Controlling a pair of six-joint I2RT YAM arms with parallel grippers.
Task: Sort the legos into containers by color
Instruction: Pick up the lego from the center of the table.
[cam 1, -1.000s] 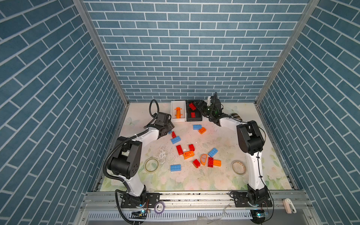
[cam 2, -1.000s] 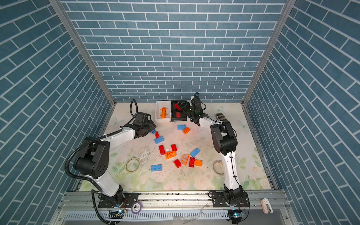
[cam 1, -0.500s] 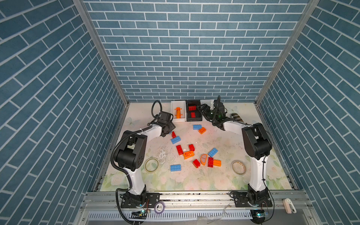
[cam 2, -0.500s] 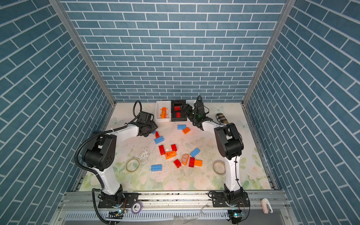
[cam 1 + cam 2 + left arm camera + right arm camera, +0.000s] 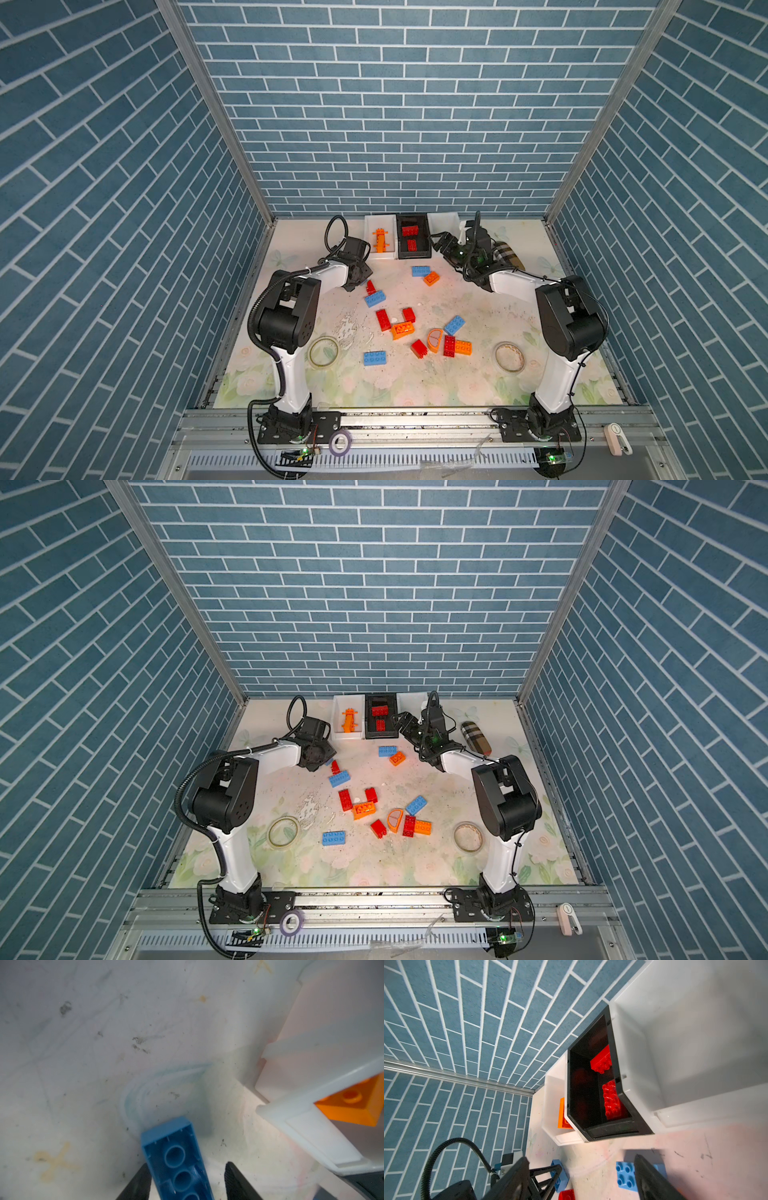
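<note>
Left tool (image 5: pixel 186 1165) is closing in: its jaws are standing narrower than a second ago, partway shut around a light blue brick (image 5: pixel 172 1147). One finger (image 5: pixel 137 1184) is pressing the brick's side. The other is leaving a sliver of gap, so the grip is not yet made. The brick is sitting tipped, hollow underside facing the wrist camera (an awkward face to pinch). It is out in front of the black bin (image 5: pixel 412 254), off toward the left arm, just beside the corner of the orange-stocked white bin (image 5: pixel 301 1126).

Right tool (image 5: pixel 581 1178) is hanging wide open and empty. It is drawn back a little from where it was, just in front of the black bin's lip and near a second blue brick (image 5: pixel 625 1176).

Reading: blue sorting is only beginning. The black bin is carrying two red bricks (image 5: pixel 409 231). The other white bin (image 5: pixel 442 218), touching the black bin on the right arm's side, is looking empty, so it is likely blue's home. Most loose legos (image 5: pixel 402 330) are lying on the surface (image 5: pixel 332 395), well forward of the black bin.
</note>
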